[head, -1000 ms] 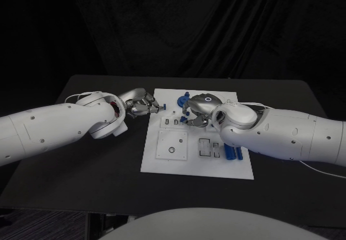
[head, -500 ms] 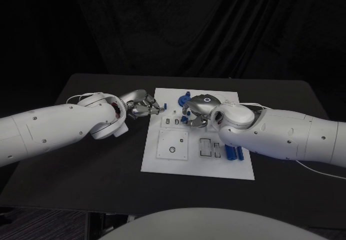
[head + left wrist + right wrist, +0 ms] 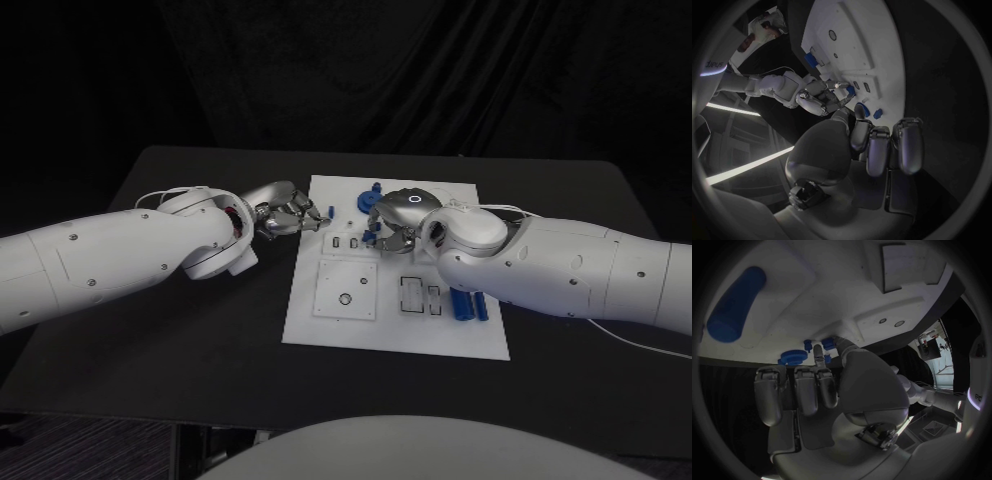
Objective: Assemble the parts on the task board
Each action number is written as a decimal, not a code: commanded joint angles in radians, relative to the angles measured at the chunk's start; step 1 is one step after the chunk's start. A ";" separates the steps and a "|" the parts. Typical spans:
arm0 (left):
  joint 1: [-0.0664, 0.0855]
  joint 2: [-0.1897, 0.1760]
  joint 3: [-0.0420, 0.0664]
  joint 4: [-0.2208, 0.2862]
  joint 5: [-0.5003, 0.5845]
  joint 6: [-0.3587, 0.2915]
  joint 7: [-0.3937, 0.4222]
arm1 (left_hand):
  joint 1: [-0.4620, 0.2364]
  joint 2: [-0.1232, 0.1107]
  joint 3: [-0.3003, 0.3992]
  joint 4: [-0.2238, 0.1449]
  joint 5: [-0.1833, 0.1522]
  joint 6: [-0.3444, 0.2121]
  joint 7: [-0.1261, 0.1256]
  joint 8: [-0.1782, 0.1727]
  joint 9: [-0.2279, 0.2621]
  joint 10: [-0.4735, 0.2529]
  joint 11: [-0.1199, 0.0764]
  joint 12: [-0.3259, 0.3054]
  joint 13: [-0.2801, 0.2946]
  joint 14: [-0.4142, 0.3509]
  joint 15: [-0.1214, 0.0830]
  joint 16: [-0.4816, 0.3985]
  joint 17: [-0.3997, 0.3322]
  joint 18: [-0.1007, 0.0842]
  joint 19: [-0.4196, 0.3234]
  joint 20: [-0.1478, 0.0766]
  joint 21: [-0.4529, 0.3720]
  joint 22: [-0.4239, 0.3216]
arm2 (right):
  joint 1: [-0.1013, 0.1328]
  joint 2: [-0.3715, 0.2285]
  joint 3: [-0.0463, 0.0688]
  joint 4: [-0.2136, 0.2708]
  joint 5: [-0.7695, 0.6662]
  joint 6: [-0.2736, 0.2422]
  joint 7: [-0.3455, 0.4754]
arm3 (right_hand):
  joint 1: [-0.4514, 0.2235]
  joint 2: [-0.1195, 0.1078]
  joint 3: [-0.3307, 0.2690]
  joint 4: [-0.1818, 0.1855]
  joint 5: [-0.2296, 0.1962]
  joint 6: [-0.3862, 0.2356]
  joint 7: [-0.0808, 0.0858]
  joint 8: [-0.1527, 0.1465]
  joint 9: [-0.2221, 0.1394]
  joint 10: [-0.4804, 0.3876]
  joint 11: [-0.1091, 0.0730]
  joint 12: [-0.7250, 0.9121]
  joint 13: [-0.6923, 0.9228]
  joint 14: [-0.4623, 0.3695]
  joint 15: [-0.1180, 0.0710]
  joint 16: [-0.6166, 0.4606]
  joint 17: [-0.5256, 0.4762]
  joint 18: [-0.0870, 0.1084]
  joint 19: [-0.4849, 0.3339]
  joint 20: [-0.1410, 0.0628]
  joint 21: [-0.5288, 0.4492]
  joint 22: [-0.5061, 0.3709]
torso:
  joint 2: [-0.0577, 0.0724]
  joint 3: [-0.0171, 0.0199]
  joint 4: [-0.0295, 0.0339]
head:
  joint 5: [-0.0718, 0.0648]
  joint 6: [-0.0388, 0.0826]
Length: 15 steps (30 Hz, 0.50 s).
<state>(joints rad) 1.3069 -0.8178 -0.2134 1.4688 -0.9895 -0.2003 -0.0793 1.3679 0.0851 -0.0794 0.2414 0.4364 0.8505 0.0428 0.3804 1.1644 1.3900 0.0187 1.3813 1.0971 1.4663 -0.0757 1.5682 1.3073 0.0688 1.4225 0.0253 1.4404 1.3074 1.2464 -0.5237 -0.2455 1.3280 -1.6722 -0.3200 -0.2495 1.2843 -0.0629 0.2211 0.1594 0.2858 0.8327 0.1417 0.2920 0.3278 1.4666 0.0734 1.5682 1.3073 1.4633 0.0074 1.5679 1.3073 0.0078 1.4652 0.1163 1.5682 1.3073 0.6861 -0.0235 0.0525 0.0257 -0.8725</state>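
Hands at the board's far end
Left hand (image 3: 287,216) curled, seemingly empty, at the board (image 3: 346,325) edge; right hand (image 3: 392,226) pinches a blue part (image 3: 817,347).

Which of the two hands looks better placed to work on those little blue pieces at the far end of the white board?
Probably the right hand: it hovers over the white task board, right beside the blue parts. The left hand sits at the board's left edge.
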 commanded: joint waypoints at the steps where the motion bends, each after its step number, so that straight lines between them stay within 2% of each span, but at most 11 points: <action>1: -0.003 0.003 0.001 0.000 0.006 0.013 0.011 | 0.007 0.001 0.008 -0.001 0.007 -0.005 -0.002 -0.006 0.001 0.181 -0.049 0.189 0.474 0.105 -0.005 0.003 0.263 -0.011 0.000 0.005 -0.005 0.047 | -0.005 0.003 0.000 -0.006 -0.008 -0.001 0.004 | 0.000 0.013 0.002 -0.012 -0.002 0.020 -0.006 -0.002 0.007 0.104 -0.010 0.003 0.263 0.107 -0.007 0.003 0.263 -0.008 0.106 -0.004 0.003 0.263 | 0.000 -0.0009 -0.0015 | 0.004 0.000; 9: -0.007 0.006 0.001 -0.002 0.006 0.017 0.012 | 0.009 0.001 0.010 -0.001 0.007 -0.004 -0.002 -0.007 0.001 0.181 -0.049 0.189 0.474 0.105 -0.005 0.003 0.263 -0.010 -0.002 0.006 -0.007 0.044 | -0.008 0.010 0.000 -0.015 -0.008 0.003 0.024 | 0.013 0.019 0.010 -0.041 -0.002 0.061 -0.020 0.002 0.022 0.104 -0.023 0.003 0.263 0.107 -0.018 0.003 0.263 -0.008 0.106 -0.014 0.003 0.263 | 0.000 -0.0011 -0.0009 | 0.004 0.000; 15: -0.010 0.010 0.001 -0.006 0.006 0.020 0.014 | 0.009 0.001 0.010 -0.001 0.007 -0.004 -0.002 -0.007 0.001 0.181 -0.049 0.189 0.474 0.105 -0.005 0.003 0.263 -0.010 -0.002 0.006 -0.007 0.044 | -0.009 0.012 0.000 -0.017 -0.008 0.011 0.035 | 0.019 0.019 0.014 -0.052 -0.002 0.064 -0.022 -0.002 0.025 0.104 -0.025 0.003 0.263 0.107 -0.021 0.003 0.263 -0.008 0.106 -0.017 0.003 0.263 | 0.001 -0.0011 0.0001 | 0.004 0.000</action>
<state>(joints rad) 1.2997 -0.8101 -0.2131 1.4632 -0.9892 -0.1925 -0.0789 1.3677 0.0852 -0.0738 0.2413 0.4402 0.8505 0.0429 0.3766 1.1642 1.3900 0.0187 1.3813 1.0971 1.4671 -0.0730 1.5682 1.3073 0.0688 1.4225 0.0253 1.4363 1.3074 1.2422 -0.5123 -0.2443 1.3126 -1.6725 -0.3205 -0.2273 1.2979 -0.0492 0.2350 0.1123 0.2858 0.8894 0.1206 0.2910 0.3514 1.4651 0.0534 1.5682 1.3081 1.4652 -0.0059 1.5679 1.3073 0.0078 1.4673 0.1069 1.5682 1.3078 0.6866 -0.0245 0.0515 0.0293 -0.8725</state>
